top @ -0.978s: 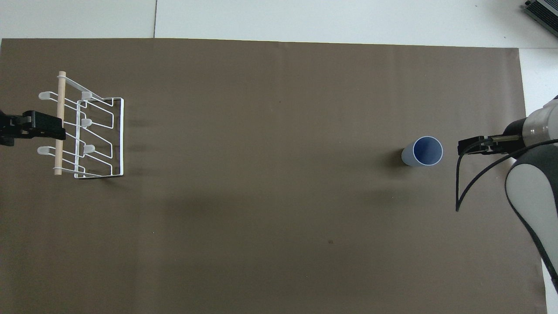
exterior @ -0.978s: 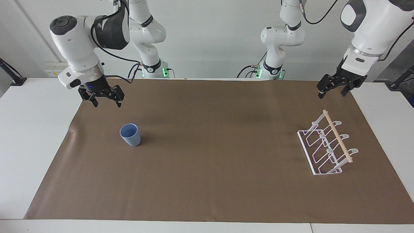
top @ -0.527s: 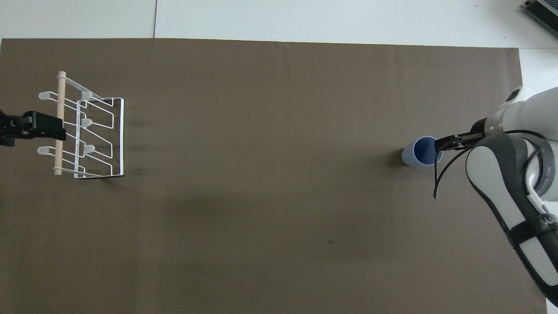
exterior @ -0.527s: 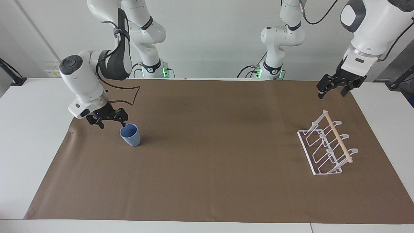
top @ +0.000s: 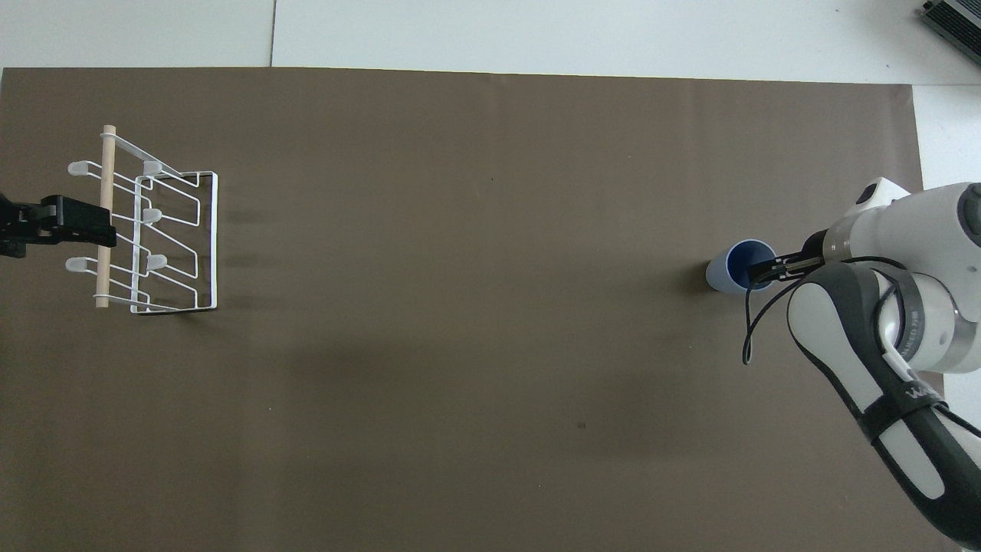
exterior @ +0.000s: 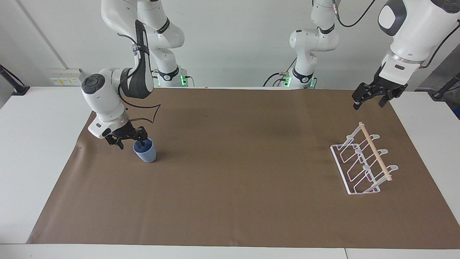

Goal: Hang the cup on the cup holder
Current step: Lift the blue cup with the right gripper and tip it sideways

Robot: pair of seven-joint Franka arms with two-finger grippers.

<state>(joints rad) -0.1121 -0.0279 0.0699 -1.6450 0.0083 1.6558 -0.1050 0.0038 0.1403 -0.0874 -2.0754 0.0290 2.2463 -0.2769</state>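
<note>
The light-blue cup stands upright on the brown mat toward the right arm's end of the table; it also shows in the overhead view. My right gripper is open and low at the cup's rim, one finger inside the cup and the other outside it; the overhead view shows the same. The white wire cup holder with its wooden rod stands toward the left arm's end, also seen from overhead. My left gripper is open and empty, waiting in the air over the mat beside the holder.
The brown mat covers most of the white table. The right arm's elbow and cable hang over the mat's edge at its end of the table.
My right gripper came down from above the mat to the cup and now straddles its rim. The cup, the holder and the left arm have not moved.
</note>
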